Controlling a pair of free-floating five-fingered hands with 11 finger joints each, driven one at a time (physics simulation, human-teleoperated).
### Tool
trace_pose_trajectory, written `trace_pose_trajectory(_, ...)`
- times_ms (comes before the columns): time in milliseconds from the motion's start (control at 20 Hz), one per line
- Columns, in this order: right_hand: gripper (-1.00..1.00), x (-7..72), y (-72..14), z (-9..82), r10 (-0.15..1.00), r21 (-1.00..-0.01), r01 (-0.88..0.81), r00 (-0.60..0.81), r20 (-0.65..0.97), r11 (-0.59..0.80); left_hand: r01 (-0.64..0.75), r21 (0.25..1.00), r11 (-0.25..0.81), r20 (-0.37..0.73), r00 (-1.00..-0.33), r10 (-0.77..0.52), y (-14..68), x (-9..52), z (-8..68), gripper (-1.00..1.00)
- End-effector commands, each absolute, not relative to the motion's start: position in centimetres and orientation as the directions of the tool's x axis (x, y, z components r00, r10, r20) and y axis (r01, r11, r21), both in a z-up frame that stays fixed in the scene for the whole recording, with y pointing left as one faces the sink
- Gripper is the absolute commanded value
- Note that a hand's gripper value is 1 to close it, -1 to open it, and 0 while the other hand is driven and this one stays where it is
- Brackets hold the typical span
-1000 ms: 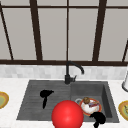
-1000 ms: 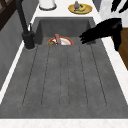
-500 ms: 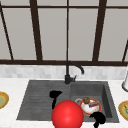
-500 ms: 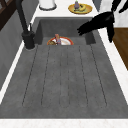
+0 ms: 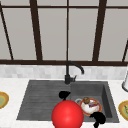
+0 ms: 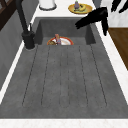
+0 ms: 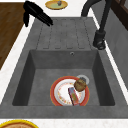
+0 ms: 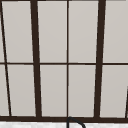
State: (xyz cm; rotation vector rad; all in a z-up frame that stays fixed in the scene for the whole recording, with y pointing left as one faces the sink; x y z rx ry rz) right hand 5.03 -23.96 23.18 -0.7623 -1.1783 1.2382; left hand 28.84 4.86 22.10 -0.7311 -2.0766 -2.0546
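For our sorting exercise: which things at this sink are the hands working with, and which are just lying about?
In hand:
nothing

Lying about:
right hand, open, above the basin
red-rimmed plate of food below it
left hand, open, over the drainboard
red ball
faucet
yellow plate on the right counter

Front view: faces dark grey sink [image 5: 45, 100] head-on, black curved faucet [image 5: 68, 72] centred, window behind. Left side view: looks along sink from draining-board end, basin far. Right side view: opposite direction, basin near. Both share orange-rimmed plate [image 7: 68, 93]. Upper view: faces dark-framed window [image 8: 67, 60], faucet tip at bottom edge.
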Motion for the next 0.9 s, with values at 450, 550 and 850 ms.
trace_pose_trajectory(450,0.00,5.0,-24.0,23.2,0.964,-0.929,-0.300,-0.081,0.252,0.218,0.360,0.928,-0.093,0.371,-0.881,0.295,-2.5,30.3,18.6,-1.00)
trace_pose_trajectory(550,0.00,5.0,-24.0,23.2,0.964,-0.929,-0.300,-0.081,0.252,0.218,0.358,0.929,-0.092,0.369,-0.881,0.296,-3.4,30.6,18.1,-1.00)
trace_pose_trajectory(850,0.00,5.0,-24.0,23.2,0.964,-0.929,-0.300,-0.081,0.252,0.218,0.352,0.931,-0.097,0.365,-0.883,0.296,-6.2,31.6,16.4,-1.00)
